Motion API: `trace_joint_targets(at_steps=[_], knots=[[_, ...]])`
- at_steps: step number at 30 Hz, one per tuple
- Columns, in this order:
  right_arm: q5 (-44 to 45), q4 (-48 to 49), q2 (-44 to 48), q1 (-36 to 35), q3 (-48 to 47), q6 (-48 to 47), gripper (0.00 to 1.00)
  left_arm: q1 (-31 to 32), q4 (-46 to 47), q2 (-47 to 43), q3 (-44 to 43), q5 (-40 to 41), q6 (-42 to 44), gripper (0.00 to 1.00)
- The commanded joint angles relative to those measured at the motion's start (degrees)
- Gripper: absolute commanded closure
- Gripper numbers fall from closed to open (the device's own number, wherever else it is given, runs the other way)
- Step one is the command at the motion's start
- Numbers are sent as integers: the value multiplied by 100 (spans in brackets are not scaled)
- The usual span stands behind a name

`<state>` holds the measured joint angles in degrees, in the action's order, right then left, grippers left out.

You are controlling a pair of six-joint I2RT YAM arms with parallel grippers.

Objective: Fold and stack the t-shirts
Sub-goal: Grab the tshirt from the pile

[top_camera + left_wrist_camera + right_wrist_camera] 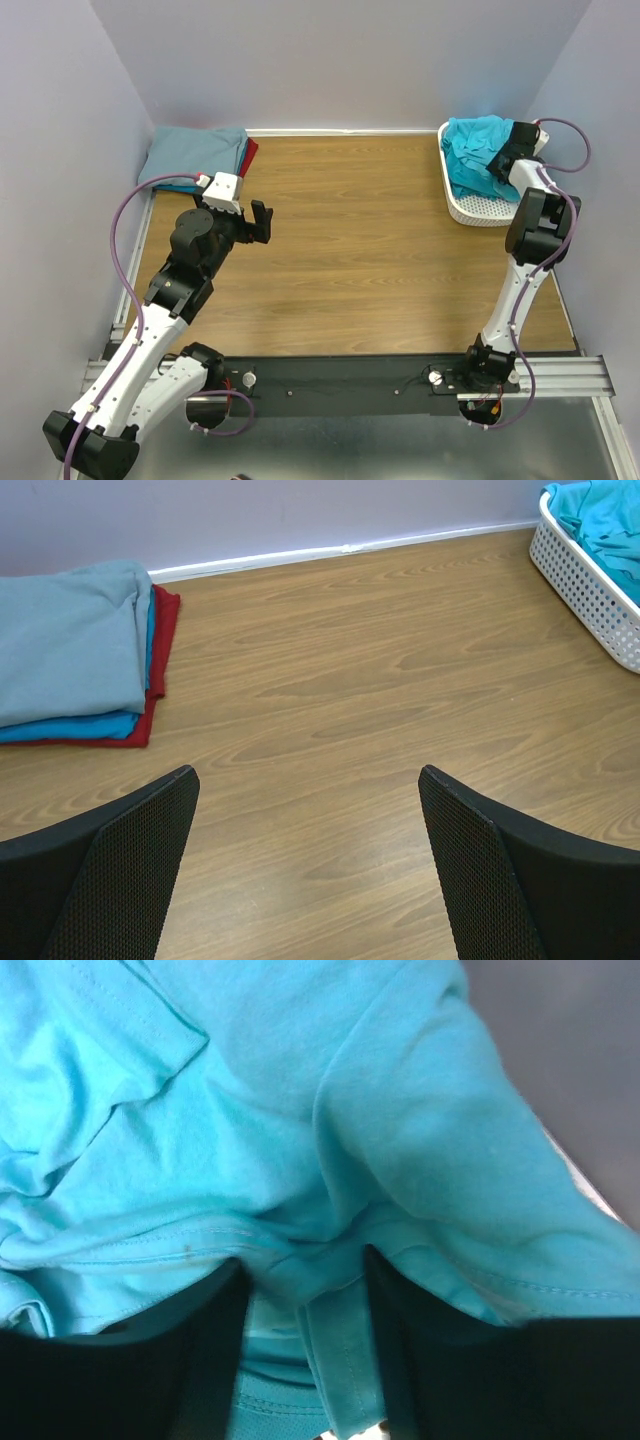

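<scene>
- Step in hand?
- Fetching, by the look of it: taking the turquoise t-shirt (470, 150) out of the white lattice basket (470, 212) at the far right corner of the wooden table (380, 230). No folding begun on it yet.
- Grasped already?
- Not yet. Reaching down into the basket with the right gripper (305, 1280), closing on turquoise cloth, the two fingers (200, 1380) still apart. Judged as not yet clenched on the shirt.
- And the shirt itself?
- Lying crumpled in the basket, filling most of the right wrist view, touching both fingers. No telling of anything underneath.
- Left side?
- Hovering over bare wood with the left gripper (308, 775), spread wide, grasping nothing. Well apart from the basket, nearer the folded stack in the far left corner: dusty grey-blue t-shirt (65, 645) on top, blue t-shirt (70, 725) under it, red t-shirt (162, 640) at the bottom.
- Next move?
- Probably closing on the cloth, lifting straight up until clear of the basket wall, then carrying across to the open middle of the table. Calls for a firm pinch against slipping of soft cloth, and for care not to drag the light basket along. After that, spreading flat with both grippers before any fold.
</scene>
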<state>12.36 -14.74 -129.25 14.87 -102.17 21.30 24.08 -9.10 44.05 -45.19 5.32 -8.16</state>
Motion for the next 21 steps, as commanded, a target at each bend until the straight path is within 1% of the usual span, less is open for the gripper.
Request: trace_joint_targets(at_steps=[1, 3, 5, 6, 10, 21], knots=[[-216, -55, -179, 77, -198, -135, 62, -26, 102, -11, 98, -110, 25, 2], [-251, -55, -101, 77, -172, -143, 77, -26, 102, -20, 98, -102, 17, 2], [-252, -46, -4, 77, -137, -161, 91, -26, 110, -19, 98, -102, 25, 2], [-269, -46, 101, 77, -102, -161, 99, -26, 102, -20, 107, -110, 17, 2], [-278, 33, 392, 77, 92, -152, 99, -26, 111, -11, 107, -137, 25, 2], [-489, 375, 2061, 68, 847, 102, 100, -26, 111, 7, 124, -119, 17, 2]])
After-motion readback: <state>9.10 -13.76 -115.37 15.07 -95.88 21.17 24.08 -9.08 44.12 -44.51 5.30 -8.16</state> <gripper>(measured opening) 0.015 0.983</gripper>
